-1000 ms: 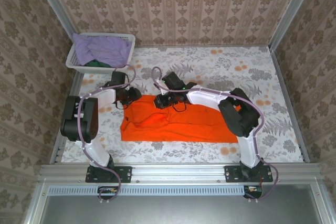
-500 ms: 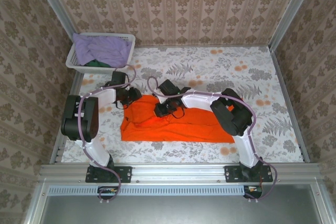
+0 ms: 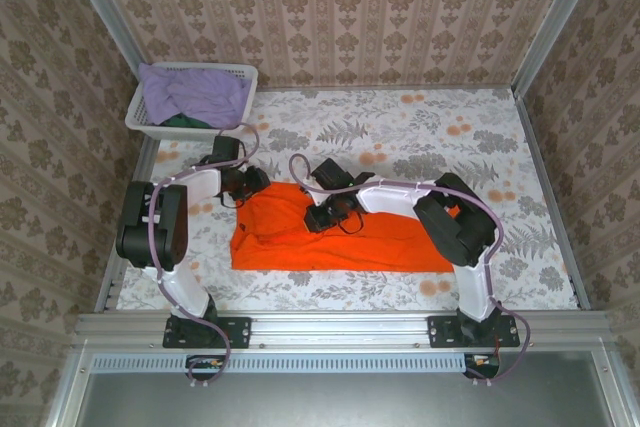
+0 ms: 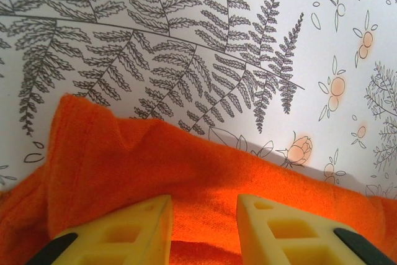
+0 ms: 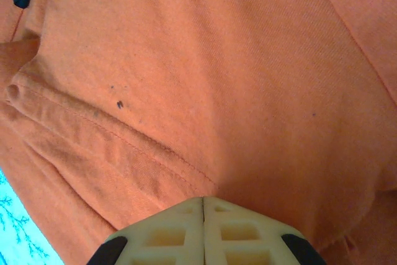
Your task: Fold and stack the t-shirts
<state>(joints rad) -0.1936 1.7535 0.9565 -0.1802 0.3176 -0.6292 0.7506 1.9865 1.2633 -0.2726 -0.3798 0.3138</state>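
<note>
**Orange shirt flat on table, fold in hand**

The orange t-shirt (image 3: 380, 242) is laid out as a wide band on the patterned table (image 3: 450, 127), just beyond the arm bases. Its near hem is fairly straight; the left end is rumpled.

The right gripper (image 3: 322, 217) is set down on the middle of the shirt. In the right wrist view its jaws are pressed flush together with the tips against the cloth, near a stitched seam and a few dark specks (image 5: 119, 104). Whether a thin layer is nipped cannot be told.

Further back, the left gripper (image 3: 252, 183) is parked at the shirt's far-left corner. Its jaws are held apart, with orange cloth seen in the gap. A pinch cannot be confirmed.

The step is judged to be a fold of the orange shirt, with the task early on. For a clean fold:
- The far-left corner should be pinned or gripped firmly.
- A single layer should be taken by the right jaws, not a bunch.
- The cloth should be drawn low and flat so the seam lines up with the near hem.
- The rumple at the left should be smoothed first.

Farthest away, the white basket (image 3: 240, 72) sits at the far-left corner. The lavender t-shirt (image 3: 190, 92) is heaped in it over the dark green t-shirt (image 3: 180, 121), and both are yet to be folded.
</note>
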